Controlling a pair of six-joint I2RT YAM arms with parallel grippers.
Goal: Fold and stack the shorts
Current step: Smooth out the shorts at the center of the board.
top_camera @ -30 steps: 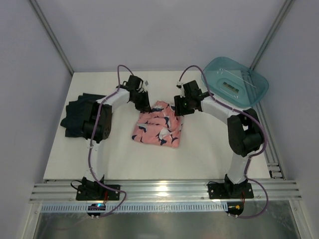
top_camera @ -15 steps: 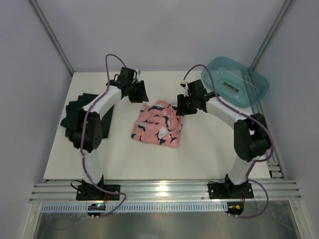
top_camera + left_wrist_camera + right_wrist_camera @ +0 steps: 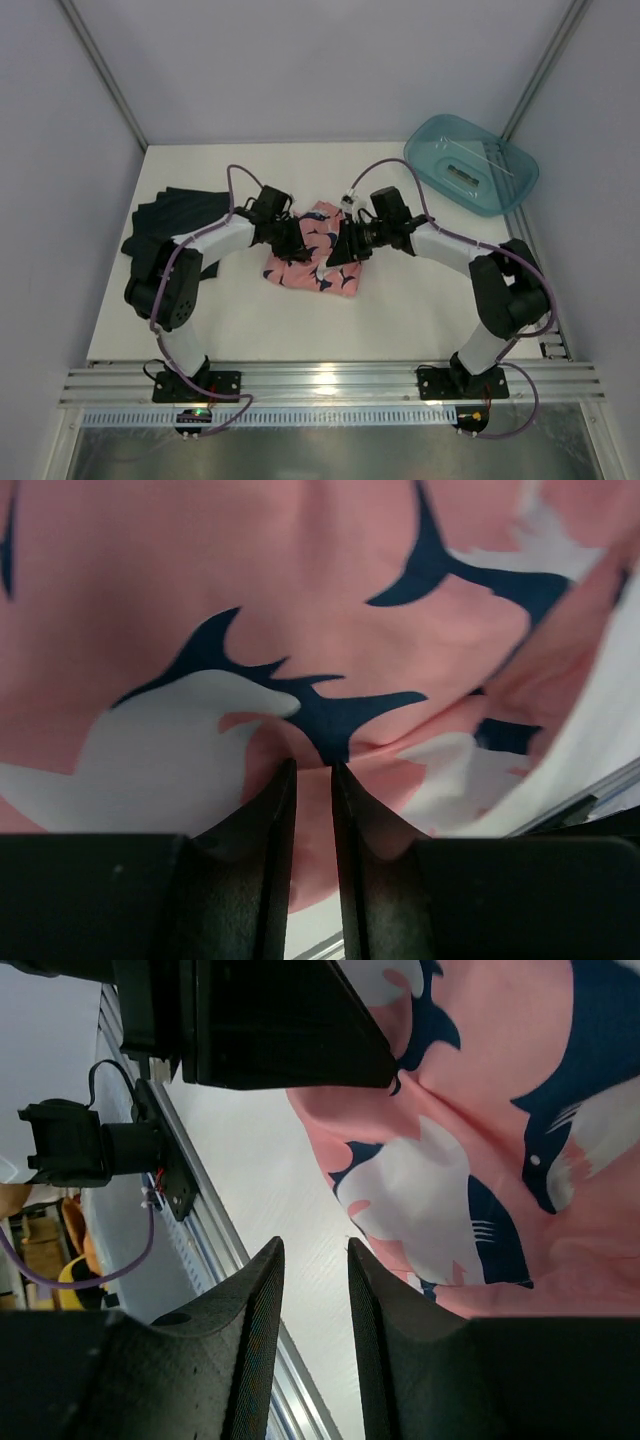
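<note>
Jaws of left gripper [image 3: 310,767] are slightly parted and empty, just over the pink shorts [image 3: 300,600]; right gripper [image 3: 313,1245] is hanging slightly parted, empty, hem just beside it, probably needing a bite before lifting.

Robotics lab test cell. White tabletop [image 3: 250,325] under my left gripper [image 3: 300,243]; plain grey panel walls [image 3: 330,60] beyond it, framed by aluminium extrusion posts [image 3: 103,75]; slotted aluminium rail [image 3: 330,382] behind it carries my arm base [image 3: 190,383], purple cable [image 3: 180,330] looped alongside.
</note>
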